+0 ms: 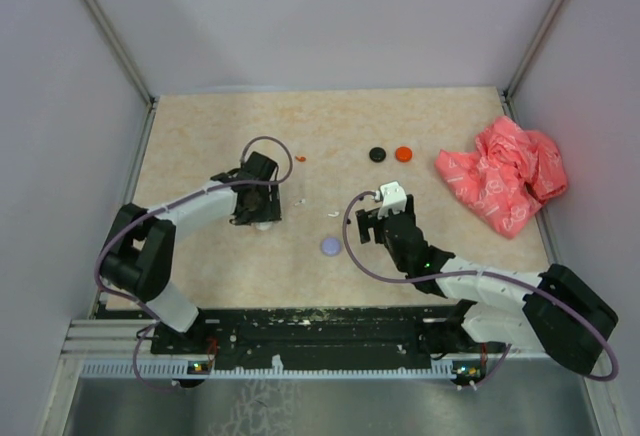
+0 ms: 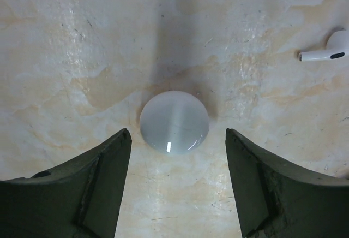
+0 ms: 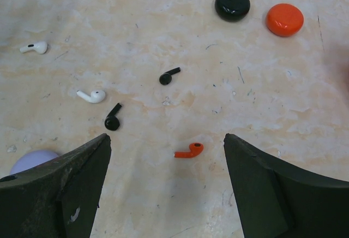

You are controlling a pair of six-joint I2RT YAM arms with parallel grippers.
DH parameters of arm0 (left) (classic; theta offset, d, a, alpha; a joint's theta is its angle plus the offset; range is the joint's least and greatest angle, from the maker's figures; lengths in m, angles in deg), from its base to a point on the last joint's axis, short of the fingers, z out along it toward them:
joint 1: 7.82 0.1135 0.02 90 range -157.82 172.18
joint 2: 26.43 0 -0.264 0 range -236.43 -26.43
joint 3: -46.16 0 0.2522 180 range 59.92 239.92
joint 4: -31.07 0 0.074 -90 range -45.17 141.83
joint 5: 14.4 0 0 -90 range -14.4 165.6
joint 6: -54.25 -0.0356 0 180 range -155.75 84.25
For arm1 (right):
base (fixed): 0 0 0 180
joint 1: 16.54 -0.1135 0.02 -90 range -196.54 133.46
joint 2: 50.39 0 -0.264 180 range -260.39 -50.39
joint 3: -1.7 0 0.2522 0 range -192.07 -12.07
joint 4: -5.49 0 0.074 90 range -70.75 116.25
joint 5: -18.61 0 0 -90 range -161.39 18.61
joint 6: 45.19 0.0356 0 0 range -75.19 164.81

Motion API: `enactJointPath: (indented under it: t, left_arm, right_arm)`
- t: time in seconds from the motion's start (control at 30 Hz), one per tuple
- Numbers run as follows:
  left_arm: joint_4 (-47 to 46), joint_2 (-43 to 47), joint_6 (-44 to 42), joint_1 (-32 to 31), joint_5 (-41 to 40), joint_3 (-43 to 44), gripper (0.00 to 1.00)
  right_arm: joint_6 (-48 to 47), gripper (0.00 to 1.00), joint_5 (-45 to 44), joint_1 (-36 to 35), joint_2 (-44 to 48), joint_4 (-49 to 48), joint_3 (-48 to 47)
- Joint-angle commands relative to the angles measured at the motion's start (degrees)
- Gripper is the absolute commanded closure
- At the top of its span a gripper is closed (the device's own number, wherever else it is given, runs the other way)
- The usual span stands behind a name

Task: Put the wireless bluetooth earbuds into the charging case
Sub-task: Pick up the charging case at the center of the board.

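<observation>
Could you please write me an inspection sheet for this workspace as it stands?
Surface: beige marbled table, scuffed, with small specks.
Job's things: white earbuds, black earbuds and two orange-red earbuds lie loose; closed black, orange, lilac and white charging cases; no open case seen.
Clutter: crumpled pink-red bag at the far right.
Grippers: left gripper open, fingers either side of the white case, not touching it; right gripper open, holding nothing, one orange-red earbud lying between its fingers in its own view.
Cables: a purple cable loops along each arm.
Surroundings: pale walls; metal rail at the near edge.
</observation>
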Motion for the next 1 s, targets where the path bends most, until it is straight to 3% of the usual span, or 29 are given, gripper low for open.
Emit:
enactJointPath:
  t: [0.0,0.17,0.8,0.97]
  left_arm:
    - [1.26,-1.45,-2.86,-0.86,-2.18,2.98,0.26]
    - [1.52,-2.60,-3.46,-0.95,-1.67,3.70,0.33]
    - [0.81,-5.46,-6.65,-1.00,1.40,3.49,0.36]
    - [0.54,-5.93,-6.80,-1.00,2.62,3.23,0.41]
  right_arm:
    - [0.16,0.16,-0.50,0.57,-0.50,-1.51,-2.74]
    - [0.13,0.16,-0.42,0.55,-0.52,-1.45,-2.72]
    - [0.22,0.16,0.03,0.58,-0.82,-1.31,-3.02]
    - [0.15,0.16,0.00,0.57,-0.75,-1.18,-3.01]
